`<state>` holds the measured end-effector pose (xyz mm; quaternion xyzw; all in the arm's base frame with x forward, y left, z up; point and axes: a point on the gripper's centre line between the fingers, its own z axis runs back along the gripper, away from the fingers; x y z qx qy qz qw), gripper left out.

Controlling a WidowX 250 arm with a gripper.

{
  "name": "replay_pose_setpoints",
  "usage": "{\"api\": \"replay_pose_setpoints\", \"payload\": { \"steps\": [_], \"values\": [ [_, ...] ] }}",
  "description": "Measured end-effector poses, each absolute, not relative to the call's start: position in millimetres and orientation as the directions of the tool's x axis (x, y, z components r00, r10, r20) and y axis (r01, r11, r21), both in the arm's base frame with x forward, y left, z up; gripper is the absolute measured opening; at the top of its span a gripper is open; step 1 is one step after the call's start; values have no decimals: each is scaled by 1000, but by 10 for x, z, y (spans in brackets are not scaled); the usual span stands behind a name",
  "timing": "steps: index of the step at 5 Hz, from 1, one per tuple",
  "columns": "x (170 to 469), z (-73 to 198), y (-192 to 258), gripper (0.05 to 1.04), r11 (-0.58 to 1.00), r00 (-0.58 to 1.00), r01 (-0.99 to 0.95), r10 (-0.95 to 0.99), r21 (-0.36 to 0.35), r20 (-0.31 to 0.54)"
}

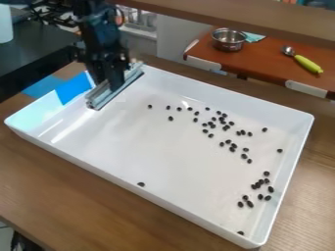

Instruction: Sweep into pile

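Wooden table [65, 196], white tray [150, 147], scattered black pieces [270, 189], tool [111, 88] clamped on grey bar [98, 99].

Metal pot [228, 41], teal cloth [254, 37] beside it, green-handled spoon [307, 63]

**Head down, grip full**

So here's my pose, folks. My black gripper [110, 84] hangs down at the end of my arm [95, 14], fingers [116, 76] pointing downward and closed on what's between them. My wrist [103, 51] sits right above the gripper, pretty much stacked on it. Further up, the rest of my arm carries on above the wrist, leaning back just a touch, so the whole lot is close to upright over my fingertips.
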<state>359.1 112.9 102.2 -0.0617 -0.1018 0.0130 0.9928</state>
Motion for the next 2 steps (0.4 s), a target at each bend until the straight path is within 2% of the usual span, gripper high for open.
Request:
{"api": "replay_pose_setpoints", "payload": {
  "steps": [2],
  "values": [
    [3667, 796, 1271, 351, 998, 981, -59, 58, -1, 183]
  ]
}}
